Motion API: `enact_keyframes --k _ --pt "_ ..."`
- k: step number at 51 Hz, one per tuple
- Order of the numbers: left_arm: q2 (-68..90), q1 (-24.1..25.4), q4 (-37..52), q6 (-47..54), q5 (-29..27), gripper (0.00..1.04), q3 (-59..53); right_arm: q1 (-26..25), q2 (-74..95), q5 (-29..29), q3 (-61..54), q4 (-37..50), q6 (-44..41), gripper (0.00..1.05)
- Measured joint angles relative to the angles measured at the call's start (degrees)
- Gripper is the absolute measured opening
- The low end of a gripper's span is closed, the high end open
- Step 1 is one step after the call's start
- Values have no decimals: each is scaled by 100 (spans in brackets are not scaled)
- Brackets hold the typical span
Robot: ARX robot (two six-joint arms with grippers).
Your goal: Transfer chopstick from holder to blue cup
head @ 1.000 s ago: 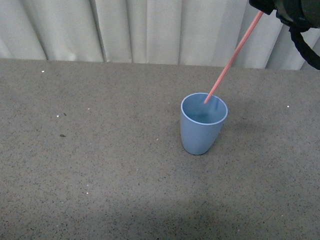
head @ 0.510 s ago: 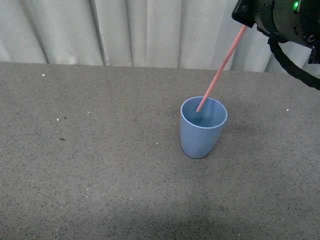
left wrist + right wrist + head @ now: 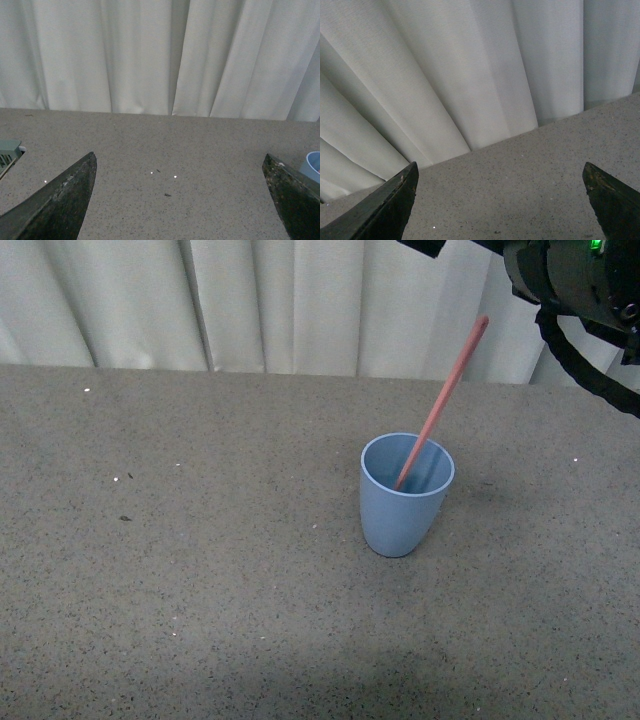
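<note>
— Pinkish-red, slim and straight: the chopstick (image 3: 440,403) stands tilted in the blue cup (image 3: 405,495), lower end inside, upper end leaning out over the rim toward my right arm. Nothing is touching it.

— So both sets of jaws are free?

— The right gripper (image 3: 500,200) shows two dark fingers (image 3: 382,207) spread wide with only curtain (image 3: 470,75) and tabletop (image 3: 530,190) between them, so it is released and empty. The left gripper (image 3: 180,200) is the same, splayed apart over bare tabletop, with the cup's edge just at the side of its view.

— How would the stick handle if you had to reseat it?

— I'd judge it light, stiff and smooth, likely to slip or pivot under a loose pinch. I would take it on the upper shaft, well above the rim, squarely across its width. The cup looks light too, and a sideways push could tip it.

— And the holder?

— Not in any view.
</note>
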Motion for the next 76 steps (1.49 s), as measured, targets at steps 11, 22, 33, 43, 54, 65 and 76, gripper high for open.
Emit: enact_keyframes --k 11,22,33,43,54,65,76 --pt "0 0 0 0 2 98 -2 -101 -525 35 -485 444 -400 91" --pt "0 0 0 2 -7 98 0 -1045 -2304 -1521 -2404 1239 -2330 55" --pt "0 0 0 2 0 98 -2 -2583 -5329 -3095 -4172 -446 -2656 16" --pt "0 0 0 2 0 98 0 -2872 -9103 -3270 -4728 -3521 -2712 1" --pt "0 0 0 2 0 98 -2 -2883 -10028 -3259 -4940 -3816 -2715 1" --pt "-2 0 0 2 -2 98 0 -2883 -10035 -3263 -4942 -3818 -2715 1" --pt "-2 0 0 2 0 98 -2 -2883 -10039 -3261 -4942 -3818 -2721 14"
